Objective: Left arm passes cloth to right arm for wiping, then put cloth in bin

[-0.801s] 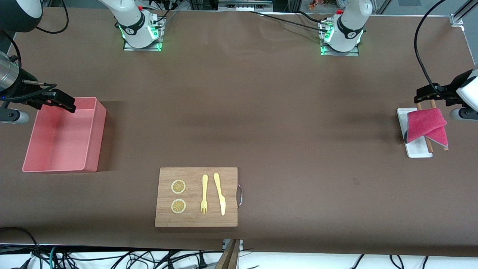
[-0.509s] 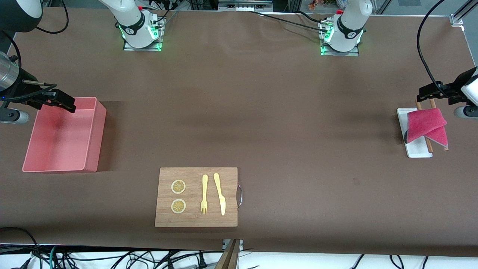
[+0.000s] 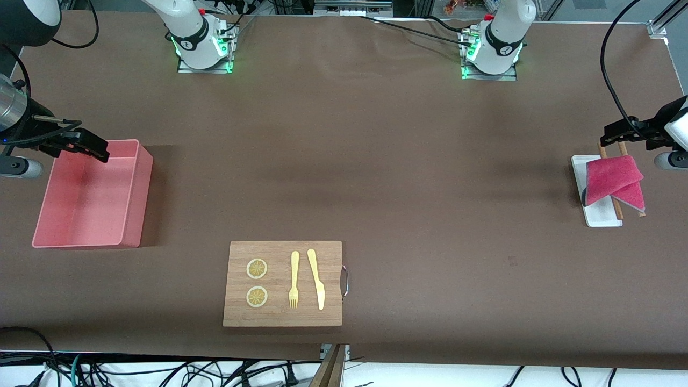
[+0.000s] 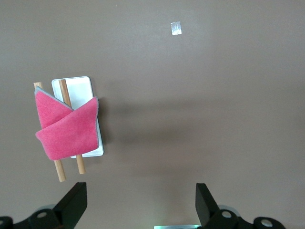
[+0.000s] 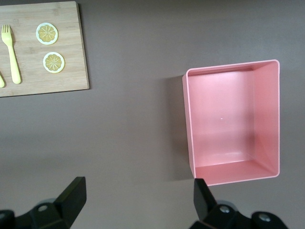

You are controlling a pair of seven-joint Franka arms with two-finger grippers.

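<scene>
The magenta-pink cloth [image 3: 613, 181] lies folded over two wooden sticks on a small white tray [image 3: 601, 214] at the left arm's end of the table; it also shows in the left wrist view [image 4: 66, 128]. My left gripper [image 3: 618, 131] hangs open and empty in the air over the brown table beside the tray's upper end. The salmon-pink bin [image 3: 91, 194] stands empty at the right arm's end; it shows in the right wrist view [image 5: 232, 120] too. My right gripper [image 3: 88, 146] is open and empty, over the bin's upper rim.
A wooden board [image 3: 283, 283] with two lemon slices, a yellow fork [image 3: 294, 279] and a yellow knife [image 3: 316, 278] lies near the front camera. Two wooden sticks [image 3: 618, 207] lie under the cloth. Both arm bases stand along the top edge.
My left gripper has barely moved. The right arm, cloth and bin have not moved.
</scene>
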